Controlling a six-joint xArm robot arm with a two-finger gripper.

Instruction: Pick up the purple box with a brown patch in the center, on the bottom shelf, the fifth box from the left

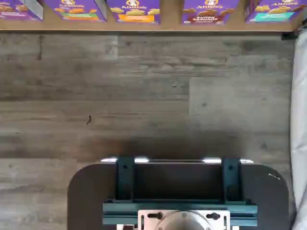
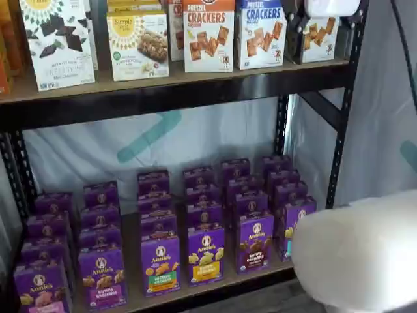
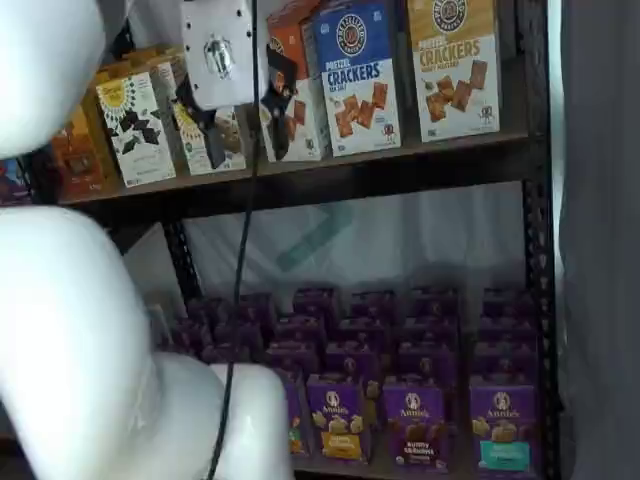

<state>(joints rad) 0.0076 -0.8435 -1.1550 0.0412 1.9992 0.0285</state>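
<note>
Low on the bottom shelf point(image 2: 215, 282), the purple box point(image 2: 255, 242) stood upright at the front edge, its brown cookie patch facing out, between a yellow-labelled carton point(image 2: 206, 253) and a teal-labelled carton point(image 3: 503, 427). The hand point(image 3: 245, 105) hung high before the upper shelf point(image 3: 400, 165), black fingers spread wide and empty, so the box lay well below it and off to one side, long axis vertical. Front row in the wrist view: five purple cartons counted, one brown-patched point(image 1: 209, 12); rows behind were cut off by the top edge.
</note>
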